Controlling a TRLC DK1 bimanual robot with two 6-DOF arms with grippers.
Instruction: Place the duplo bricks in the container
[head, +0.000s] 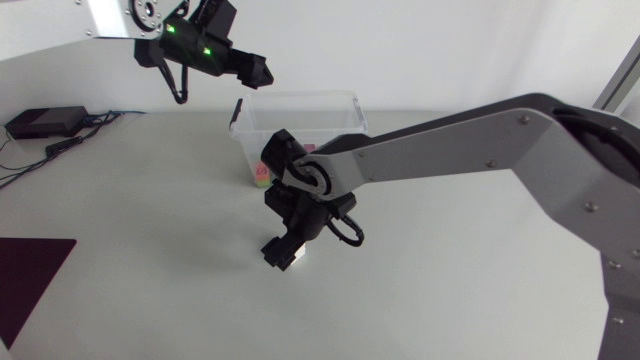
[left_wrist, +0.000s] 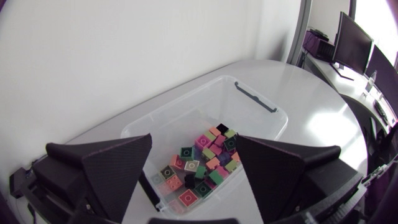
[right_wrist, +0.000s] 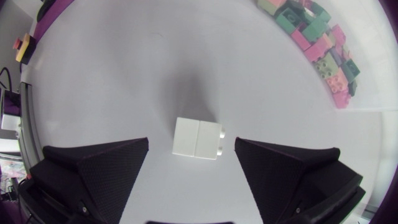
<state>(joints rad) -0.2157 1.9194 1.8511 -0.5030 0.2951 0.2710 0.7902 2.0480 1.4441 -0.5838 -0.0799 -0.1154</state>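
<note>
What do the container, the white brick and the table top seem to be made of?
Container: probably clear plastic; the coloured bricks show through its walls. White brick: looks like hard moulded plastic, smooth, with round studs on one side. Table: a smooth, matte, light grey surface with soft shadows; the material under that finish cannot be told.

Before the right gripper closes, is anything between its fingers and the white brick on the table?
Nothing visible. The white brick lies between the open fingers of the right gripper, bare table either side.
</note>
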